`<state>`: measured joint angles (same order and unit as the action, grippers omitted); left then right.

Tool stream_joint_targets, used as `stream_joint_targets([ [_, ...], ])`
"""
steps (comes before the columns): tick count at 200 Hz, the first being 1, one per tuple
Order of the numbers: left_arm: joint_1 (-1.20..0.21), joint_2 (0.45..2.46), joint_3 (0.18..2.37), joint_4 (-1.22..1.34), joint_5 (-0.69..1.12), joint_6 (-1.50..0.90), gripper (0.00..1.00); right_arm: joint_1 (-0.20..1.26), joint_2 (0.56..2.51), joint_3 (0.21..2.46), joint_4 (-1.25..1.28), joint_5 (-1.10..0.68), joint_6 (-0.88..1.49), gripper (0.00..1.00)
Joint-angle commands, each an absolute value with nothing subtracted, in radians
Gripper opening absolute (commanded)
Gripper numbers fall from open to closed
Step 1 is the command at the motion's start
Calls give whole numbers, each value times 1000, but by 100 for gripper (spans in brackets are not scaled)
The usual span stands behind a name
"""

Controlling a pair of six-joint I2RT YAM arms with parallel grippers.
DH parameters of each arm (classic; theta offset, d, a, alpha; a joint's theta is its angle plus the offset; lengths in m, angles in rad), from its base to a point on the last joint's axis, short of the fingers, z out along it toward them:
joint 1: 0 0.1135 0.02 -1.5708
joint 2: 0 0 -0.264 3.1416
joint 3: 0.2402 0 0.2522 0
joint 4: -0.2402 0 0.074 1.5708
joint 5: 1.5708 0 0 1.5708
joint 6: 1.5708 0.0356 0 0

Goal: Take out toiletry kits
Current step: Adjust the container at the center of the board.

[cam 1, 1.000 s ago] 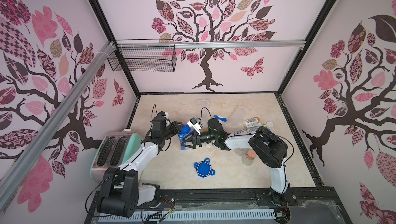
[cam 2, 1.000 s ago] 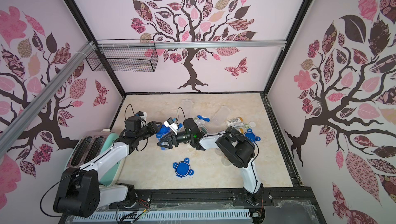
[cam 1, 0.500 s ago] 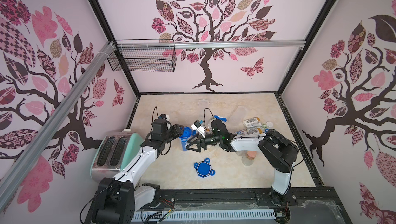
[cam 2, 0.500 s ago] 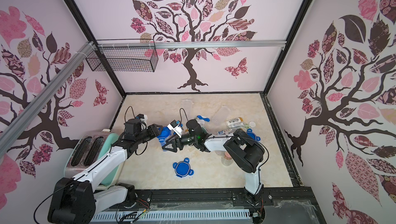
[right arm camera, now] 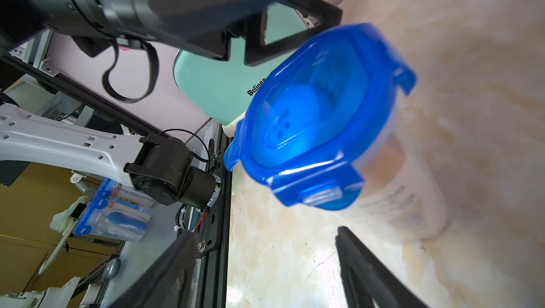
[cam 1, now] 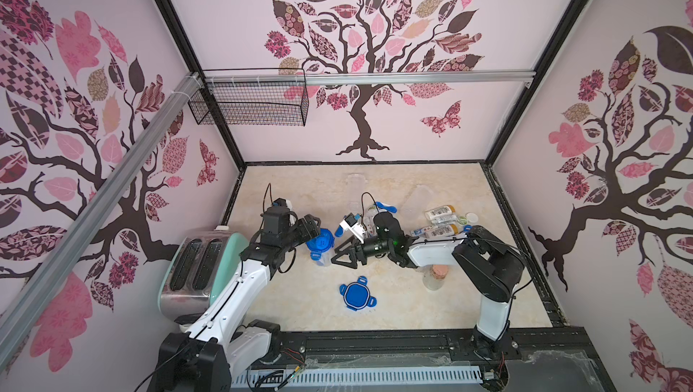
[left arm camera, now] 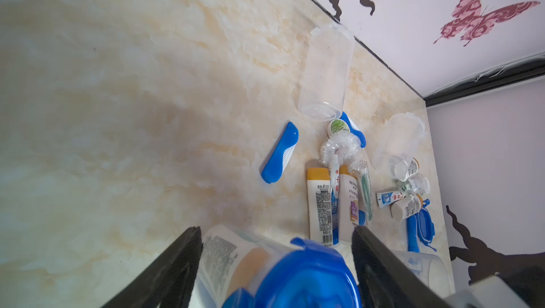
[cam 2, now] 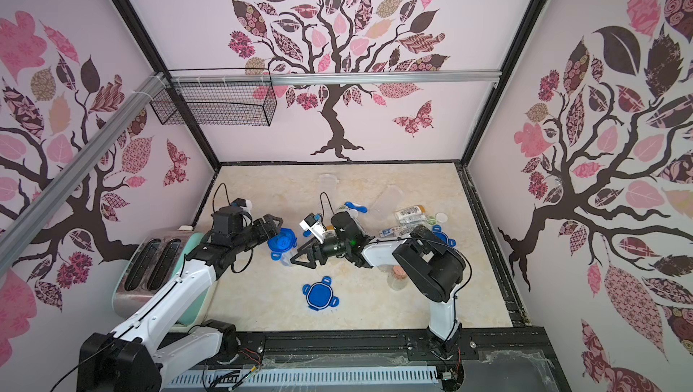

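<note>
While one toiletry kit (left arm camera: 224, 256) sits shut inside a clear jar (cam 1: 323, 260) left of the tabletop's (cam 1: 292, 191) centre, the two arms flank it. The left gripper (cam 1: 314, 227) has its jaws released and spread wide astride the jar's top. The right gripper (cam 1: 337, 255), likewise unclenched and empty, sits just beside the jar on its other side. The blue clip lid (right arm camera: 318, 115) is on, though whether every tab is latched cannot be told. Other kit pieces, among them white bottles (left arm camera: 320, 203), a folding toothbrush (left arm camera: 280, 151) and a toothpaste tube (left arm camera: 389, 197), lie loose toward the right edge near an emptied jar (left arm camera: 324, 70). A spare lid (cam 1: 355, 295) rests near the front edge. The job in hand looks to be unclipping. It is best done with one claw gripping the jar's body low to steady it while the other lifts each tab in turn from beneath, never squeezing the lid itself, which could tip the jar.
</note>
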<state>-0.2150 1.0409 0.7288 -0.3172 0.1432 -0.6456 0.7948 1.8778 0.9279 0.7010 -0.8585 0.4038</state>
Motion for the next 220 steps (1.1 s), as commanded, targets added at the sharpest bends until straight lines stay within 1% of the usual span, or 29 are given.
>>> stream_joint_targets([
  [1,-218,983,773,-400,58,-622,84,787,1853,924,707,-859,391,77],
  [19,-218,938,790,-416,65,-624,82,782,1850,922,709,-861,392,77],
  [38,-218,909,807,-395,160,-627,73,775,1848,920,710,-861,395,78],
  [57,-218,912,783,-292,340,-683,59,769,1848,919,712,-862,403,78],
  [78,-219,959,741,-159,537,-766,46,763,1839,916,712,-867,411,78],
  [91,-219,983,720,-111,592,-789,39,757,1834,911,710,-861,405,78],
  [101,-219,989,715,-114,597,-785,32,753,1836,911,710,-862,405,78],
  [108,-219,989,709,-120,595,-782,29,748,1838,911,708,-863,407,78],
  [138,-220,988,676,-149,588,-776,26,730,1829,907,713,-859,420,77],
  [163,-219,969,663,-173,547,-773,24,719,1822,908,714,-816,437,78],
  [220,-218,934,671,-265,411,-729,24,719,1898,1008,720,-826,482,77],
])
